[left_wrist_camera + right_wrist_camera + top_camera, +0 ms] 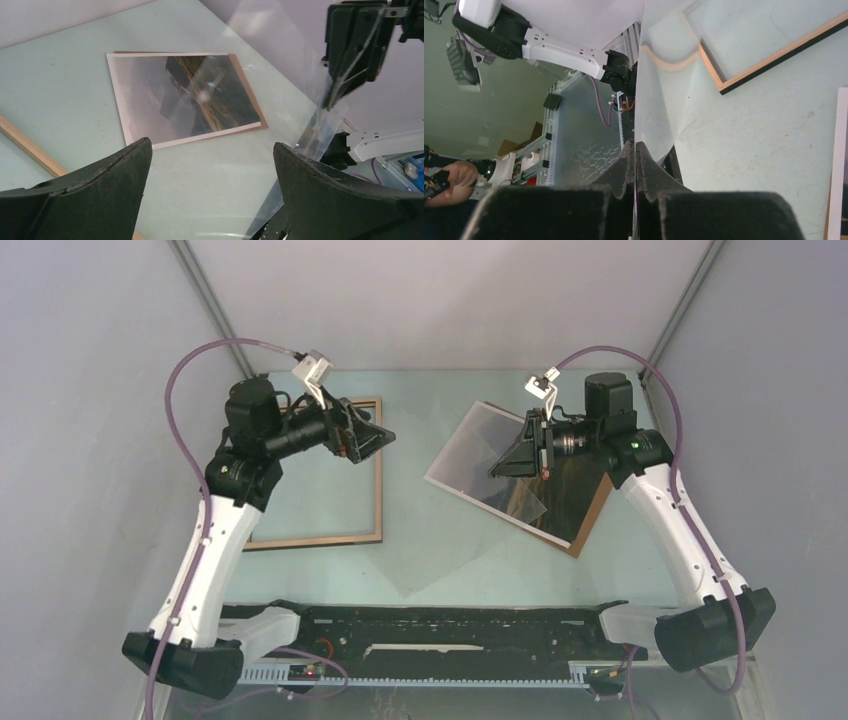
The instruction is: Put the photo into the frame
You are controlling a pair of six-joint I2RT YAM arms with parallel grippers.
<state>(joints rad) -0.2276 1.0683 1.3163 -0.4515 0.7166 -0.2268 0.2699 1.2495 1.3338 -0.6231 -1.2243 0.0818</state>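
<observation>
The photo (185,100), a dark landscape print with a white border, lies face up on a brown backing board (250,95) at the table's right (470,455). The light wood frame (378,490) lies flat at the left, and also shows in the right wrist view (774,55). My right gripper (635,145) is shut on the edge of a clear plastic sheet (651,100), holding it raised and tilted above the photo (497,468). My left gripper (211,145) hovers open over the frame's right side (385,437), with nothing between its fingers.
The clear sheet (285,65) reaches toward the table's middle, between the two arms. A black rail (440,625) runs along the near edge. Grey walls close in the table on three sides. A person's hand (454,175) shows beyond the table.
</observation>
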